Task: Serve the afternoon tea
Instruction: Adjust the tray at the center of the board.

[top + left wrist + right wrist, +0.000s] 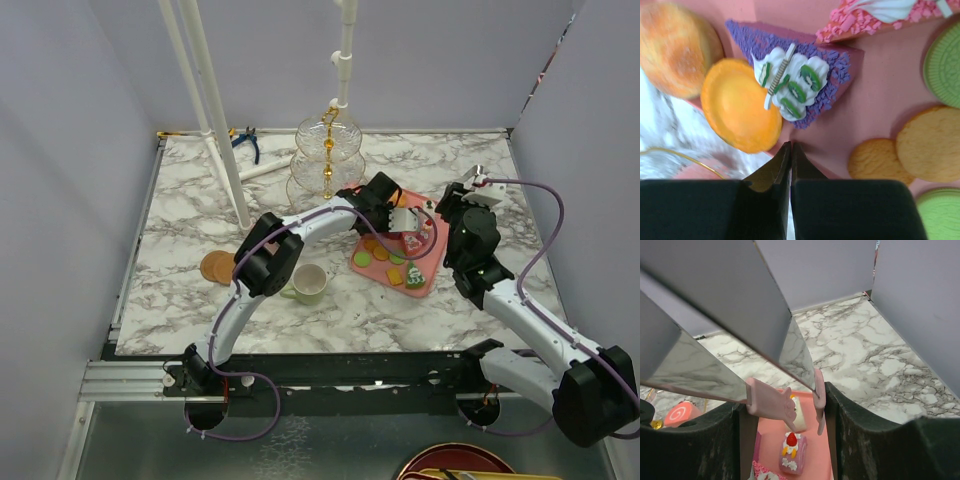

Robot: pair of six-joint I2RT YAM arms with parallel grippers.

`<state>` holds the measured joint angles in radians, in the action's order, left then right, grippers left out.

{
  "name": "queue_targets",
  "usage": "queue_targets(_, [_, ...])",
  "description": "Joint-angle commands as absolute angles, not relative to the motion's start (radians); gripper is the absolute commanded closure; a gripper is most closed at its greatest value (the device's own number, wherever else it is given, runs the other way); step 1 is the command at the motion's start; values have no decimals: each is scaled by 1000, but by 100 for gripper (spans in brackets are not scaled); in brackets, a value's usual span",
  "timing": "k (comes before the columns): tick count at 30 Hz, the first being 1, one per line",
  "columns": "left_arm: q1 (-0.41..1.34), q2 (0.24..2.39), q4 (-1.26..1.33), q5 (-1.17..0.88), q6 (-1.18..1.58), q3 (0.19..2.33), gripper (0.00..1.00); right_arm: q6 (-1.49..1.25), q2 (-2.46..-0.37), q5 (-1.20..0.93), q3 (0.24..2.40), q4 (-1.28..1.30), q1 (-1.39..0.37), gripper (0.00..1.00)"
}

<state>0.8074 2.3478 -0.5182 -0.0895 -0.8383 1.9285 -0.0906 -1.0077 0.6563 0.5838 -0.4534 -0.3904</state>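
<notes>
Two arms at the tray, one pinch that looks empty

Sweets lie on the pink tray point(875, 115), and the three-tier stand point(327, 160) rises just behind it. The pale-green mug point(309, 284) and two coasters point(217, 267) sit well apart to the left. The left gripper point(790, 150) is over the tray's edge with its fingertips pressed together, just beside the orange macaron point(740, 110) and the purple cake slice point(832, 70). Nothing shows between them.

I judge the step to be lifting a sweet for the stand. To do it well, the jaws should part and centre over one piece so a finger falls on each side. They should then go low and close gently. The macaron looks an easier hold than the frosted slice.

The right gripper point(785, 399) holds a pale pink piece point(770, 402) between half-spread fingers. Too little of it shows to tell what it is. The left fingertips hide the spot beneath them, so a thin catch cannot be ruled out. The two coasters overlap.
</notes>
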Motion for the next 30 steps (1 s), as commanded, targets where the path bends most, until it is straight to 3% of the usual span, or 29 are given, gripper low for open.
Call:
queue_targets(1, [814,2395,-587,-181,-1006,1964,97,-115,-982,701,579,-445,-382,48])
queue_targets(13, [827,2375,-675,-369,-1105,1980,98,-104,-932,598,638,-389,-374,48])
queue_targets(18, [828,2347,-658,-338,-852,2047,81,-100,-917,510,686,-352,-371,48])
queue_targets(23, [775,2284,-615,-312,-520,2082,58,-89,-909,481,716,-328,-368,48])
queue_targets(30, [757,2205,-544,-140,-304,1978,47,-95,-907,480,701,-335,-368,48])
